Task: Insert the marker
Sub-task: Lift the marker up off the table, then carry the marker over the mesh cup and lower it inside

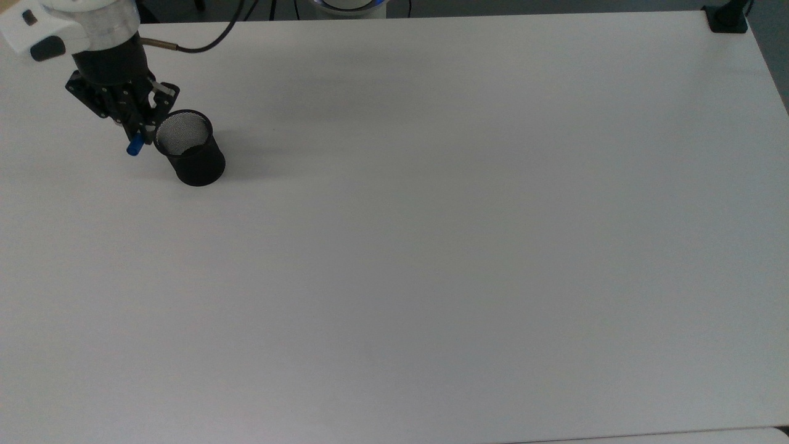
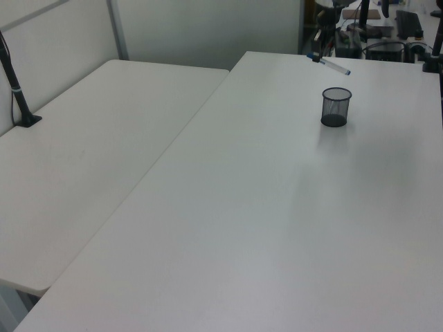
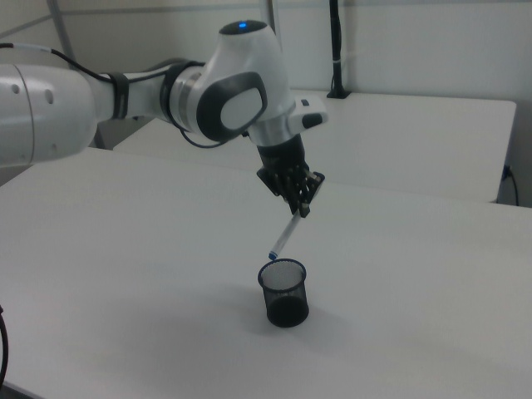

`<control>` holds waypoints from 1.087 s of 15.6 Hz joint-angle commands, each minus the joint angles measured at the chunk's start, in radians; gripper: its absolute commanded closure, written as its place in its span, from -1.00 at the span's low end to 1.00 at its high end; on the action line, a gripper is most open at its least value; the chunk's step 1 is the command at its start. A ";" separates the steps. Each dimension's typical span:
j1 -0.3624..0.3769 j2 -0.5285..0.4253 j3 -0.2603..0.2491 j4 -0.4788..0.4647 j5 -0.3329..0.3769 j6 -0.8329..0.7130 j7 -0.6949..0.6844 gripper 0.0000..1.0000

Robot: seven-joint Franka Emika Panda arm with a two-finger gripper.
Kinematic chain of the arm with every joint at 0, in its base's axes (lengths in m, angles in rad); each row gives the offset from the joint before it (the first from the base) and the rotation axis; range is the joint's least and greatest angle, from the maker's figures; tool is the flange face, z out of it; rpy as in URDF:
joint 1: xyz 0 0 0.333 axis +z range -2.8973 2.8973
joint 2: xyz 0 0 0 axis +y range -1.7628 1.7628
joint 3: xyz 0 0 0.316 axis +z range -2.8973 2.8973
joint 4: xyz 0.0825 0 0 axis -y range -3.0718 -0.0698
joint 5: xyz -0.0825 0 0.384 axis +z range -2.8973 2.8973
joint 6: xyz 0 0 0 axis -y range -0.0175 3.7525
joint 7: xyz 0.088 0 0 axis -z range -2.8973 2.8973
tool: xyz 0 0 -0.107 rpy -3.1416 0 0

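My gripper (image 3: pixel 302 208) is shut on the marker (image 3: pixel 283 237), gripping it near the blue cap end. The white barrel slants down from the fingers, and its small blue tip hangs just above the rim of the black mesh cup (image 3: pixel 284 293). In the top view the gripper (image 1: pixel 137 131) sits just off the cup's (image 1: pixel 191 157) upper left, with the marker's blue cap (image 1: pixel 132 148) poking out below the fingers. In the left view the marker (image 2: pixel 332 65) hovers tilted in the air above the cup (image 2: pixel 336 107), held by the gripper (image 2: pixel 317 54).
The cup stands upright on a wide white table (image 1: pixel 431 246). A second white table (image 2: pixel 90 152) adjoins it on the left view's left. A black clamp post (image 1: pixel 727 17) sits at the top view's far right corner.
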 commanded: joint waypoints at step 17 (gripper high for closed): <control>-0.013 0.065 -0.002 -0.060 0.014 0.068 -0.052 0.95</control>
